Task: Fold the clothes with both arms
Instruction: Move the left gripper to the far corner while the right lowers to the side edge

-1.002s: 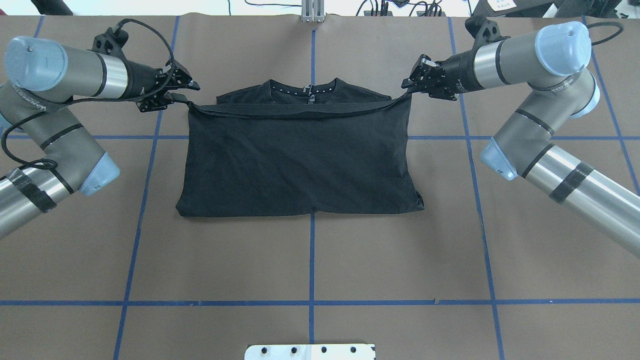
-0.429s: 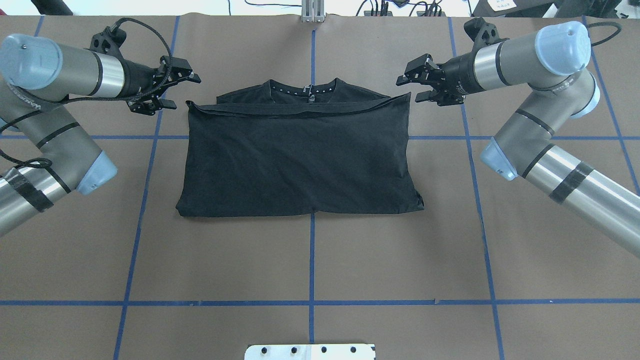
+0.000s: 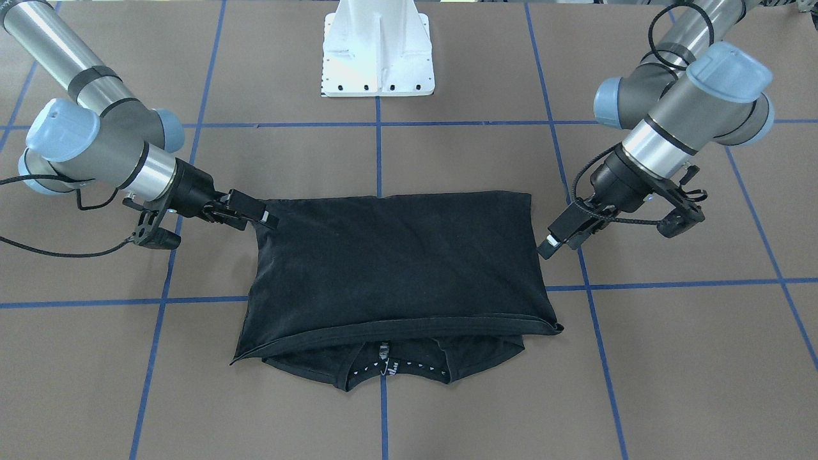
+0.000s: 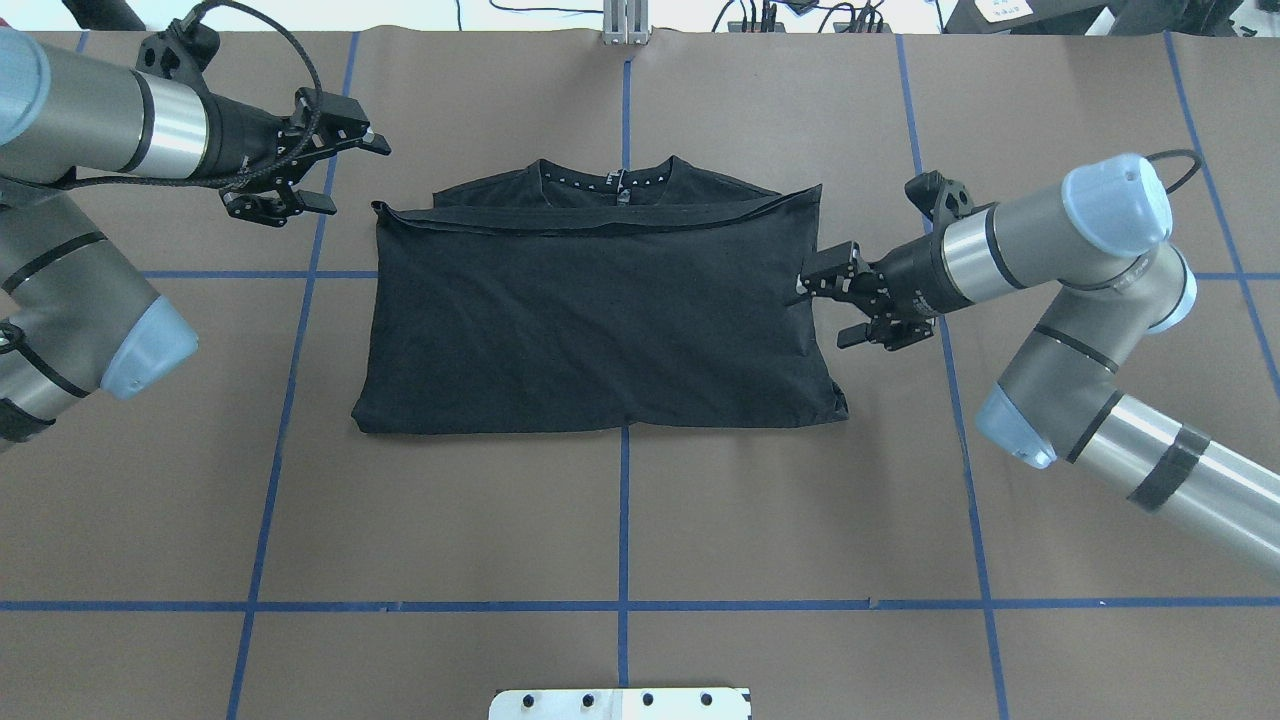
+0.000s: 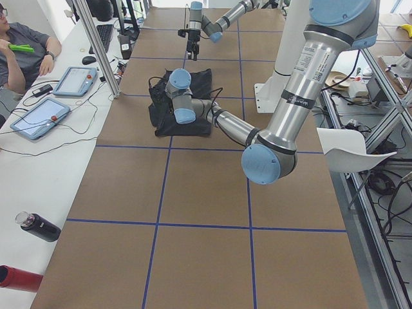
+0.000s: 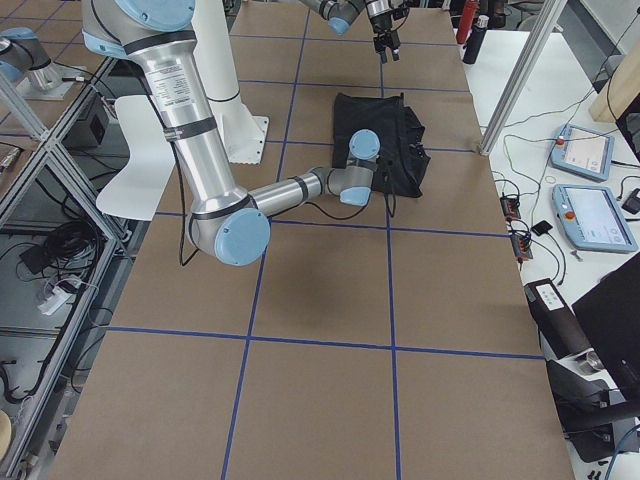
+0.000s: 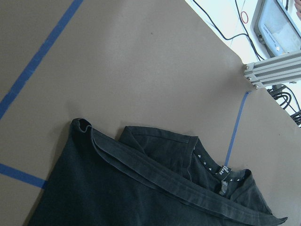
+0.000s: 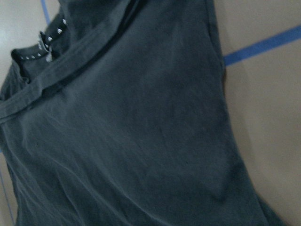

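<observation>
we've got shirt (image 4: 600, 320) folded in half, straddling centre tape line (image 4: 623, 500). left claw (image 4: 360, 180) spread, well left of line, off cloth. right claw (image 4: 818, 317) spread, right of line, at shirt edge. our worry: it grabs single layer, fold skews.

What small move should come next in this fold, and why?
Probably nudge the right claw inward and close it on the right edge of the black T-shirt: it is open beside that edge, the shirt lies folded once, and the left claw hangs open off the far-left corner.
</observation>
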`<act>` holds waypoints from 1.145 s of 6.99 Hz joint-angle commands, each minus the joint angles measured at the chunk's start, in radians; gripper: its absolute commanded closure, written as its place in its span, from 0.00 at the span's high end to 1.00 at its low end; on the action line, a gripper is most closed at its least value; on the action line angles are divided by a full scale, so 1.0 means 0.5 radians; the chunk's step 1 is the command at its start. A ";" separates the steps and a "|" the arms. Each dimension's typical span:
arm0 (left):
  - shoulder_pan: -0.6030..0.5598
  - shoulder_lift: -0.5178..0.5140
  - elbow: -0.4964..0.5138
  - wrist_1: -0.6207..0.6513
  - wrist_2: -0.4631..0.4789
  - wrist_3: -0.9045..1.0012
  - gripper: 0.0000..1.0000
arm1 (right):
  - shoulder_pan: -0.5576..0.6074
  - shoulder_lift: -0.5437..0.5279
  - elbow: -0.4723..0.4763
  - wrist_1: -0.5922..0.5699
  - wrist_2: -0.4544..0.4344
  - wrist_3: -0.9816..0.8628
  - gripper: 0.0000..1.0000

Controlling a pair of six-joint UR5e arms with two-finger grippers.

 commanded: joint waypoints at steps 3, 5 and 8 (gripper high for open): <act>0.011 0.005 -0.041 0.019 0.015 -0.002 0.99 | -0.130 -0.162 0.012 -0.003 0.002 -0.013 1.00; 0.014 0.008 -0.041 0.019 0.018 -0.005 0.99 | -0.161 -0.187 0.009 -0.003 -0.004 -0.010 1.00; 0.011 0.008 -0.041 0.019 0.018 -0.005 0.99 | -0.204 -0.178 0.000 -0.006 -0.019 -0.001 0.85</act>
